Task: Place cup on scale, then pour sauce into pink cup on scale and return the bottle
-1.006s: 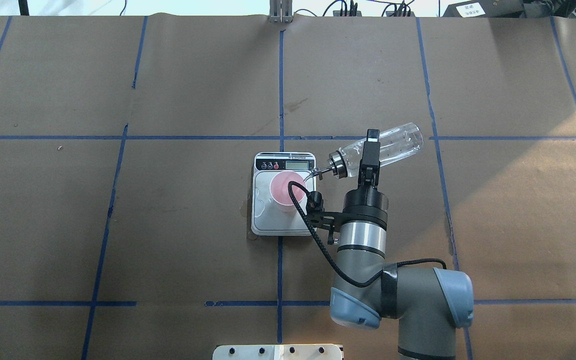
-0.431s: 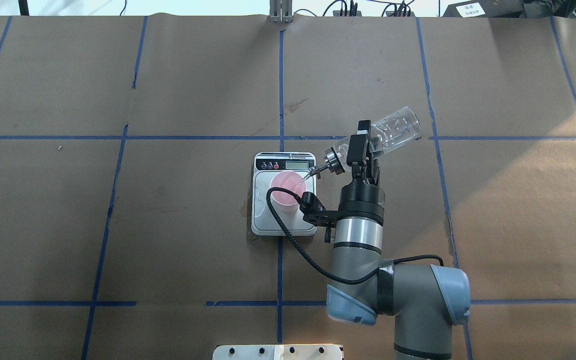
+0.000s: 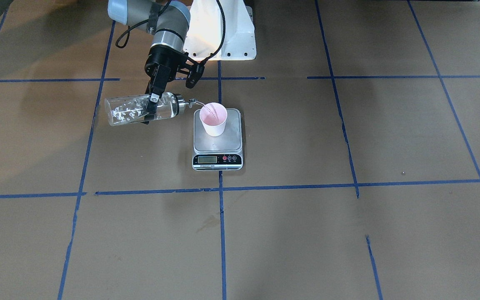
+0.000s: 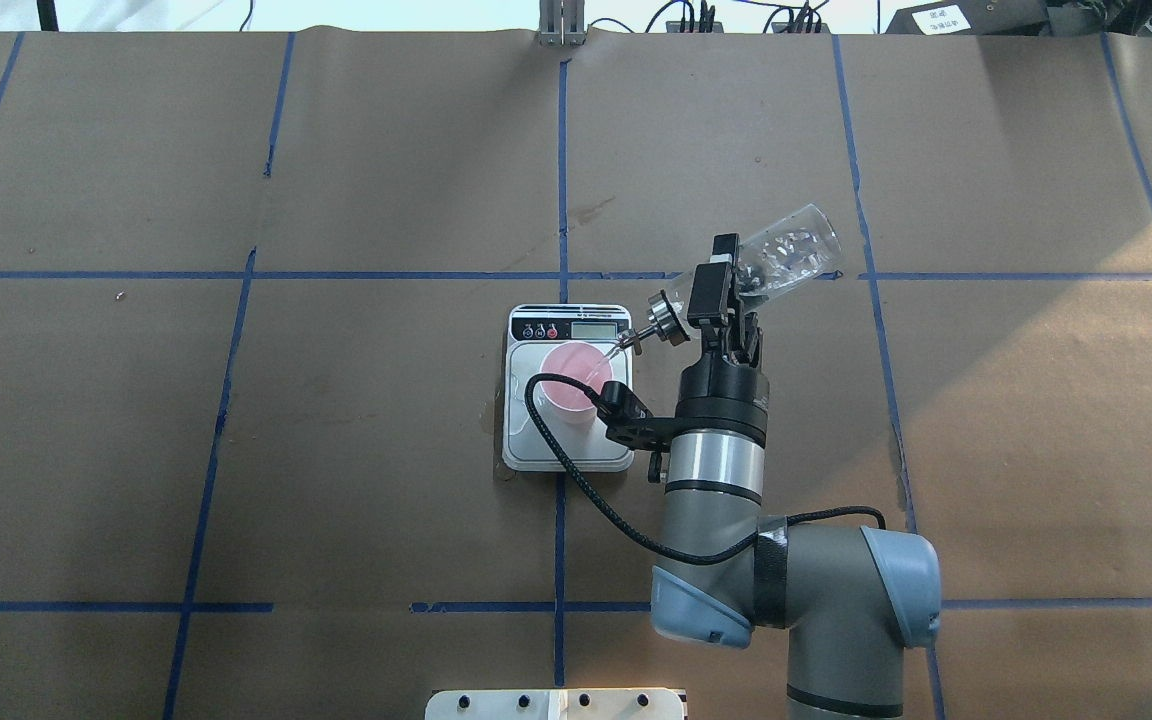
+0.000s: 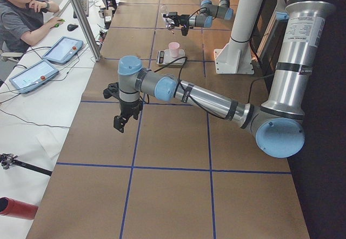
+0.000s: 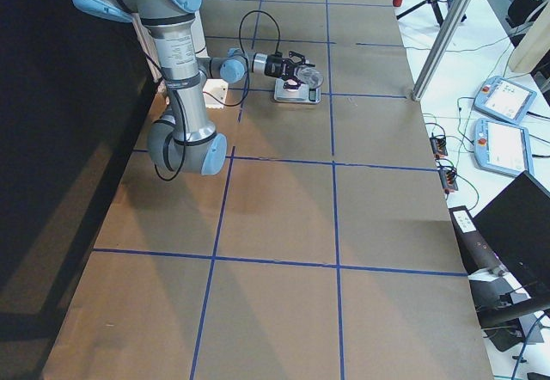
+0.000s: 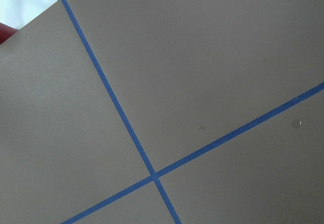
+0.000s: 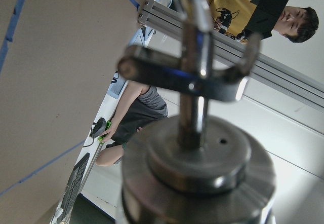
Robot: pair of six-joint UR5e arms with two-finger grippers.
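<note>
Step in hand: pouring. My right gripper [image 4: 724,292] is clamped across the body of the bottle [image 4: 788,255], one finger on each side of the glass, just behind the silver collar [image 4: 667,322].

Governing relation: the bottle's long axis lies close to level and runs on a diagonal. The base points away from me and to my right. The spout [image 4: 632,341] points back toward the scale [image 4: 522,432]. My fingers cross this axis nearly at right angles, so wrist roll alone sets the pour angle.

Position of parts:
- The cup [image 3: 213,119] stands upright on the scale platform, toward the edge nearest the bottle.
- The spout tip sits at the cup rim on the bottle side.
- A thin thread of sauce [image 3: 206,109] appears to run from the tip into the cup. The stream is fine and the views are distant, so I cannot confirm this.

Judgement: the whole bottle body lies to my right of the scale. To end the pour I should roll the spout upward first, then withdraw to my right, away from the cup, so the spout does not catch the rim.

My left gripper [image 5: 120,124] hangs over the table [image 4: 336,450] well apart from the scale. Its fingers stand wide open. The right arm is the nearer one.
</note>
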